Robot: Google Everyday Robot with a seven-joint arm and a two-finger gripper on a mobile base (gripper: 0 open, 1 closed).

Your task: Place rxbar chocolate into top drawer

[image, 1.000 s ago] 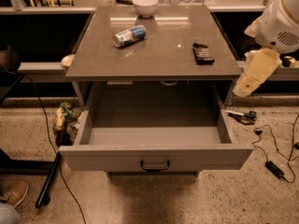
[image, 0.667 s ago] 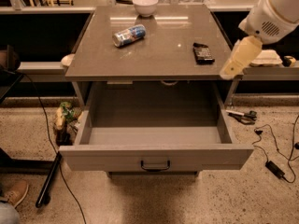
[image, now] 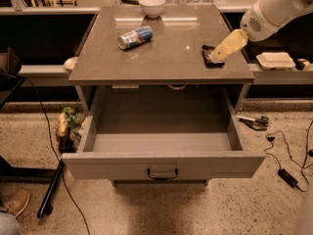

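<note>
Gripper sat at the right-rear of the cabinet top, tip on or just above the rxbar chocolate; contact vs. hover could not be told, nor whether the claw was spread or pressed together. The bar lay flat near the top's right edge, partly covered by the claw, not yet lifted. Top drawer stood pulled out below and in front, handle toward the camera. Can, on its side, and bowl sat well apart to the left and rear, so no obstruction. Step in hand, as judged: the grasp. To do it well: straddle the bar across its narrow width, go low since the wrapper is thin and flat, close firmly, lift straight up, then swing fwd over the drawer cavity, approx. mid-way, clear of the front panel
</note>
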